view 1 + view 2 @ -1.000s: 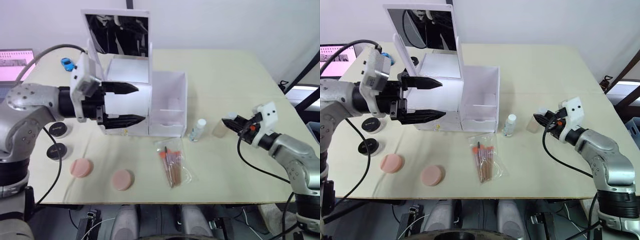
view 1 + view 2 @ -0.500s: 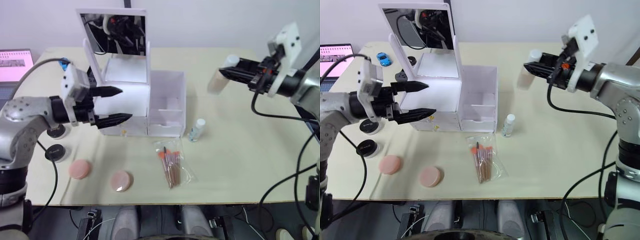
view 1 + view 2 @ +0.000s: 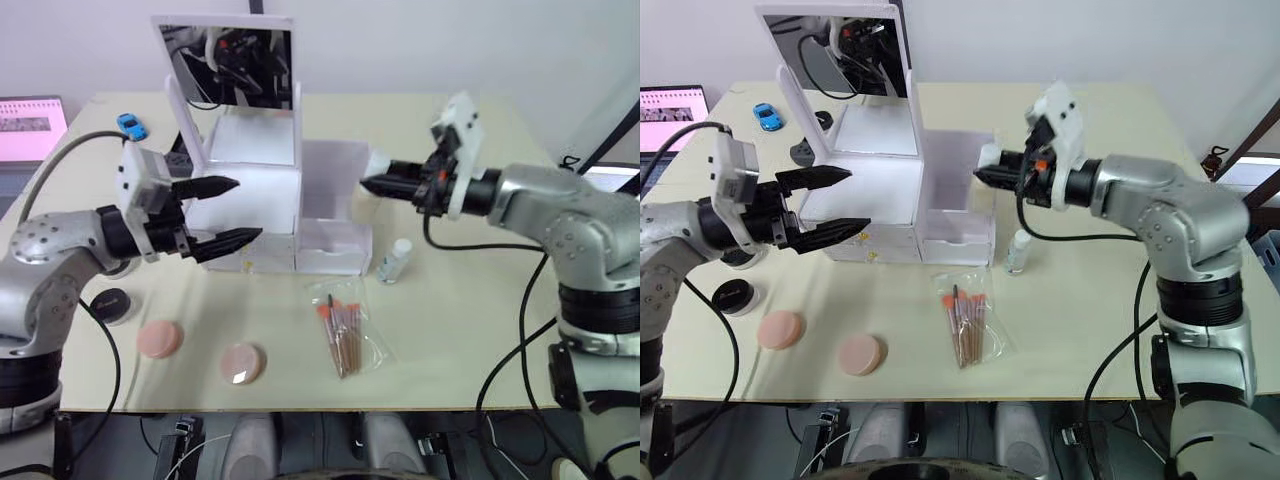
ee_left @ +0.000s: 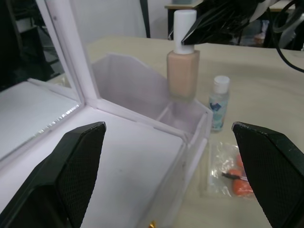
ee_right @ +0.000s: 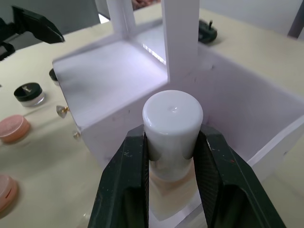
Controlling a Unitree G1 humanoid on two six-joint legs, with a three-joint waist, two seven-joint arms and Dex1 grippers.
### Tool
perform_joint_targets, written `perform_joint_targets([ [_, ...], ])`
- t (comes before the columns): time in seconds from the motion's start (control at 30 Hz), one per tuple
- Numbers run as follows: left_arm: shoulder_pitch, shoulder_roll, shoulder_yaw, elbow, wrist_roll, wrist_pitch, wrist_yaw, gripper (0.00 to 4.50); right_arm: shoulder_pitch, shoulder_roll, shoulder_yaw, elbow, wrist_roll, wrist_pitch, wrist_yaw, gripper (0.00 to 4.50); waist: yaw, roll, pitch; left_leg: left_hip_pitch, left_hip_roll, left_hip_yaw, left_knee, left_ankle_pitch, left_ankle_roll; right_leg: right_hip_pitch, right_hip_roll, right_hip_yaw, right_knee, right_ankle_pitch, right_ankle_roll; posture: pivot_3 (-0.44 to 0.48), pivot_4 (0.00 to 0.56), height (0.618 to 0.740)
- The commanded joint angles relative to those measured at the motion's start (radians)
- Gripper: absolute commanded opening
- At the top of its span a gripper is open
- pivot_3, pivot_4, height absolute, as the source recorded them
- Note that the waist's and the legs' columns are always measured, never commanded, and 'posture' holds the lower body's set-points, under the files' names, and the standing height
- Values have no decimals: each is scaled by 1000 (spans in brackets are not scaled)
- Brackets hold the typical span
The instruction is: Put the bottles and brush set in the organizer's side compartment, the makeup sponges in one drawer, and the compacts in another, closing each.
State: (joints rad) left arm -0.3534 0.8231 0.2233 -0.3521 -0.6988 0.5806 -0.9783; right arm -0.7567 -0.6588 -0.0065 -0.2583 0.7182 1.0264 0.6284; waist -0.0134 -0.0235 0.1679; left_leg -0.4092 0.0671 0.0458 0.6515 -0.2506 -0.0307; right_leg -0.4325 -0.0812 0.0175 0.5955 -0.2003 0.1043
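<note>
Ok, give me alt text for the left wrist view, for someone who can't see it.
The right gripper holds a beige foundation bottle by its white cap above the organizer's side compartment. A small clear bottle stands on the table beyond.

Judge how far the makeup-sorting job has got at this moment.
Nothing is stowed yet. The right gripper holds the foundation bottle by its cap over the organizer's side compartment. Left on the table: small bottle, brush set, two sponges, compacts. The left gripper hangs open.

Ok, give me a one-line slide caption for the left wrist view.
Right pincer holds the foundation bottle by its cap above the organizer's side compartment, small clear bottle standing beyond.
</note>
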Motion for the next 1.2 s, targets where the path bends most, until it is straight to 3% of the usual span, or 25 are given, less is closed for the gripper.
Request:
perform_joint_targets([
  [0.03,-13,7,36,-28,-22,-11,4,4500,6,12,-19,-42,-9,-27,-6,781,1,0,0,0,0,0,0,0,0,0,0,0,0,0,0,0,150,723],
  [0.43,-42,5,8,-3,13,-53,-12,4500,111,62,105,-34,-163,-103,-39,781,0,0,0,1,0,0,0,0,0,0,0,0,0,0,0,0,150,723],
  [0.67,-53,8,-7,5,28,-53,-21,4500,111,101,102,-43,-189,-107,-46,781,0,0,0,1,0,0,0,0,0,0,0,0,0,0,0,0,150,723],
  [0.9,-86,9,-20,15,37,-47,-25,4500,81,87,42,-75,-159,-72,-38,4315,0,0,0,1,0,0,0,0,0,0,0,0,0,0,0,0,150,723],
  [1.1,-156,2,-58,73,67,-53,-27,4500,88,78,-91,-125,-47,-75,11,4461,2,0,0,1,0,0,0,0,0,0,1,0,0,0,0,0,150,723],
  [1.2,-179,20,-54,139,95,-66,-38,4500,131,-11,-186,-124,-10,-86,81,4461,3,0,0,1,0,0,0,0,0,1,1,0,0,0,0,0,150,723],
])
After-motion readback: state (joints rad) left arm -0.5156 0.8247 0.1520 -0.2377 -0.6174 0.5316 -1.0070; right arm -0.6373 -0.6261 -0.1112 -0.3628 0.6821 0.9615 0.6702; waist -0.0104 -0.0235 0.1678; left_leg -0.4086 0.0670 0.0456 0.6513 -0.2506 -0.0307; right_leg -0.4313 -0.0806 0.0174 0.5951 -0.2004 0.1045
